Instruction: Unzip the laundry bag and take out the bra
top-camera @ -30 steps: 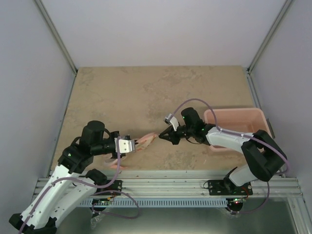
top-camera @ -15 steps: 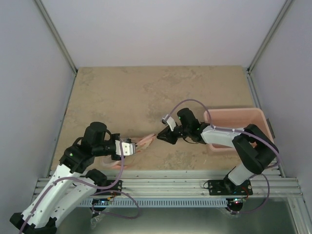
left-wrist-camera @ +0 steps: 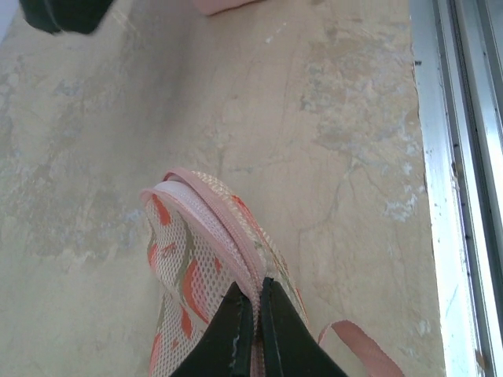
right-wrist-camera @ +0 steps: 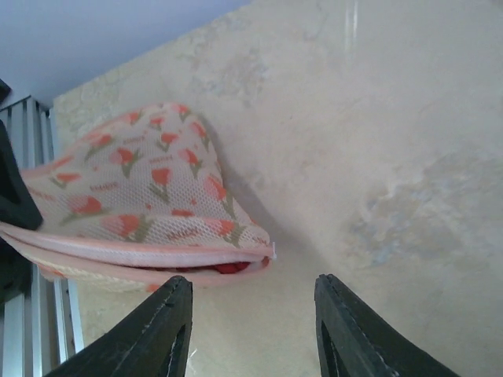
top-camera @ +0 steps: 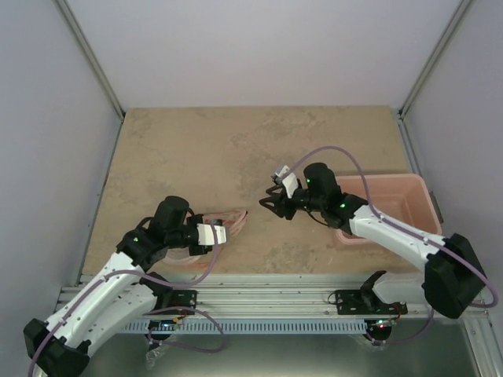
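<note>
The laundry bag (top-camera: 233,219) is a cream mesh case with orange-pink print and a pink zip rim, held up by its rim over the table's front. My left gripper (top-camera: 214,234) is shut on its zip rim (left-wrist-camera: 236,255), black fingertips (left-wrist-camera: 236,314) pinching the seam. In the right wrist view the laundry bag (right-wrist-camera: 141,184) gapes a little along the rim, and a sliver of the dark red bra (right-wrist-camera: 229,268) shows inside. My right gripper (right-wrist-camera: 253,287) stands open just off that end, touching nothing. From above, the right gripper (top-camera: 275,206) hangs right of the bag.
A pink rectangular plastic tub (top-camera: 411,188) stands at the right, under the right arm. A pink strap loop (left-wrist-camera: 357,338) trails from the bag toward the metal rail (left-wrist-camera: 464,196) at the table's front edge.
My right gripper has opened, let go of the bag's end and moved up. The left arm has come down a little, still pinching the rim.
</note>
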